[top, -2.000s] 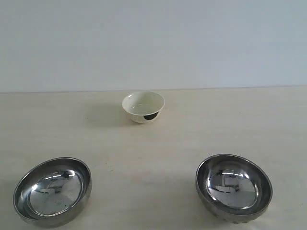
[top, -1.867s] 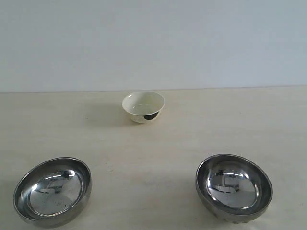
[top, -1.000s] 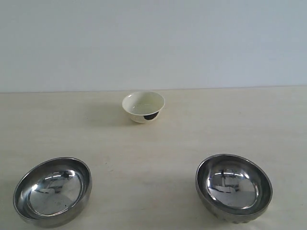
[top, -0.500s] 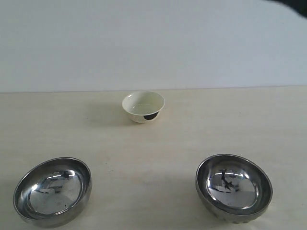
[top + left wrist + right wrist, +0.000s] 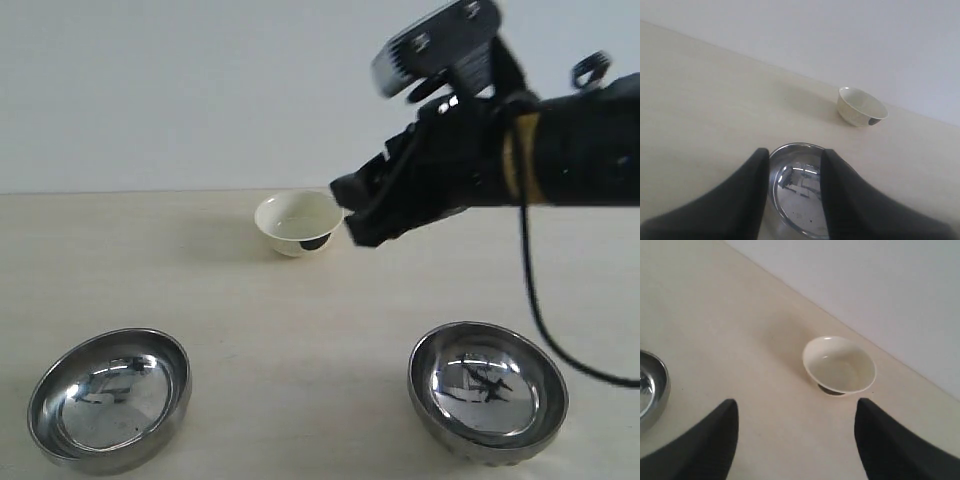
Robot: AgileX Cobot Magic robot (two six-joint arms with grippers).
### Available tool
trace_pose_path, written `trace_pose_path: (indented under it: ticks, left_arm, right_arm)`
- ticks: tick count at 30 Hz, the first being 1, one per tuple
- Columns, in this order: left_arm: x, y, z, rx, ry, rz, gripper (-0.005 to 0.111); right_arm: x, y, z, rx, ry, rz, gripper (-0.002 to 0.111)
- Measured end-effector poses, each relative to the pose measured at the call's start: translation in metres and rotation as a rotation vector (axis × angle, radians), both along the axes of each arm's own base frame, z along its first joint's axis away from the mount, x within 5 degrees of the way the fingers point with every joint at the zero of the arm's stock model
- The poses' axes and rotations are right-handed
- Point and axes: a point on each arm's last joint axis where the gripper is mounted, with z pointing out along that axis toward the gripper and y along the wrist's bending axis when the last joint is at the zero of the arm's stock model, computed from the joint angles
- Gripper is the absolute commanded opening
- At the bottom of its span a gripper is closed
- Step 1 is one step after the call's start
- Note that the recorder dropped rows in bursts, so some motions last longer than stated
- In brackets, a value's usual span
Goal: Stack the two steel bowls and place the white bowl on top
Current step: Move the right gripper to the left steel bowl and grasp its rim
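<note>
Steel left bowl (image 5: 110, 400) and right bowl (image 5: 488, 392) are seen unstacked, well apart, the white bowl (image 5: 298, 222) beyond them. The right gripper (image 5: 796, 402), absent a moment ago, is held wide open near it; the left gripper (image 5: 795, 151) is parted short of the left bowl. Stacking is judged unstarted.

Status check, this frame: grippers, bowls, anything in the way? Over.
Right gripper open, empty, short of white bowl. Left gripper open, empty, aimed at left steel bowl. Right steel bowl apart; nothing stacked. No obstruction ahead of either gripper.
</note>
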Motion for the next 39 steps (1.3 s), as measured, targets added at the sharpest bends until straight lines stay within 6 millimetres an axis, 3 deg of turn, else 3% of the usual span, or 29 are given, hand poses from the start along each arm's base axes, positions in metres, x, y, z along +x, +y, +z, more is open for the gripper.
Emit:
trace_pose_path:
  ticks: [8, 18, 24, 30, 39]
  left_arm:
    - [0.0, 0.0, 0.0, 0.0, 0.0, 0.0, 0.032]
    - [0.0, 0.0, 0.0, 0.0, 0.0, 0.0, 0.032]
    - [0.0, 0.0, 0.0, 0.0, 0.0, 0.0, 0.032]
    - [0.0, 0.0, 0.0, 0.0, 0.0, 0.0, 0.032]
    - [0.0, 0.0, 0.0, 0.0, 0.0, 0.0, 0.032]
  right_arm:
    - [-0.017, 0.072, -0.047, -0.019, 0.185, 0.127, 0.061]
    - [-0.015, 0.135, -0.075, 0.011, 0.331, 0.268, 0.061]
    - [0.001, 0.157, -0.108, -0.025, 0.371, 0.26, 0.061]
    - [0.014, 0.164, -0.134, -0.07, 0.369, 0.195, 0.061]
    - [0.023, 0.174, -0.155, -0.078, 0.4, 0.175, 0.061]
